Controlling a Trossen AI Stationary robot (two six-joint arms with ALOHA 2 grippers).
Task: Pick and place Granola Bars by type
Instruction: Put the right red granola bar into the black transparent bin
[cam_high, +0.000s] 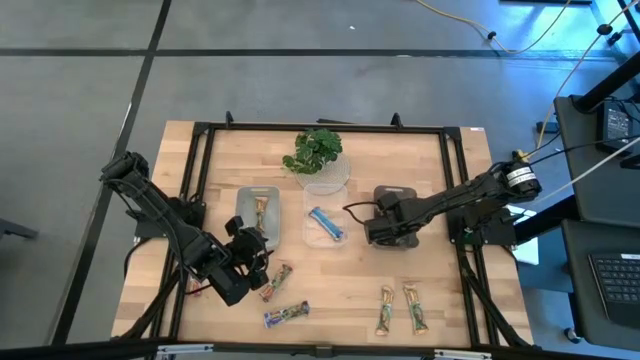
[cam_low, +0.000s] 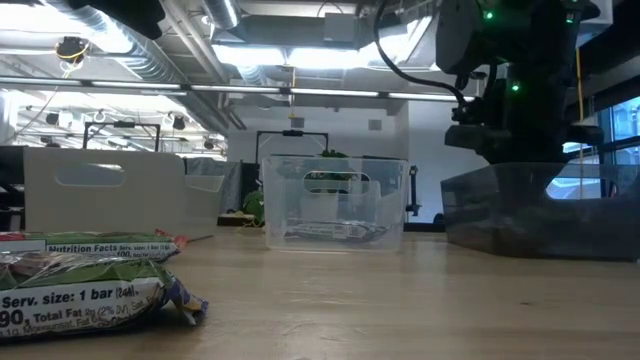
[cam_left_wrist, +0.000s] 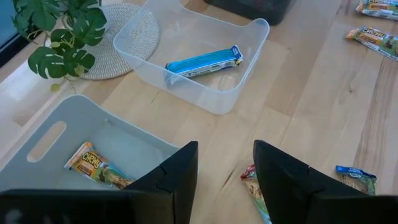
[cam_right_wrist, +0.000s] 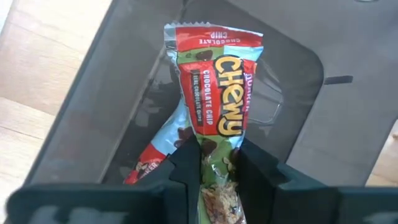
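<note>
My right gripper (cam_right_wrist: 217, 165) is shut on a red-green granola bar (cam_right_wrist: 214, 81) over the dark grey bin (cam_high: 396, 200). A second red-green bar (cam_right_wrist: 152, 158) lies on that bin's floor. My left gripper (cam_left_wrist: 225, 163) hovers open at the near left, beside the white bin (cam_left_wrist: 56, 134), which holds a brown-green bar (cam_left_wrist: 93, 165). A red-green bar (cam_left_wrist: 252, 183) lies on the table under its fingers. A blue bar (cam_left_wrist: 204, 62) lies in the clear bin (cam_left_wrist: 245, 81). More bars (cam_high: 287, 314) (cam_high: 386, 308) (cam_high: 416, 308) lie flat on the table. My right gripper pinches the red-green bar around its middle (cam_right_wrist: 217, 149) between its two fingers, where the wrapper is squeezed narrow. The fingers point steeply down from above, gripping the bar's long sides. The bar lies roughly level between them, over the dark bin.
A potted plant (cam_high: 315, 152) on a round woven mat (cam_left_wrist: 127, 40) stands at the far middle. The three bins sit in a row across the table's middle. Black frame rails (cam_high: 200, 160) run along the table's sides. Bare wood lies at the near middle (cam_high: 340, 290).
</note>
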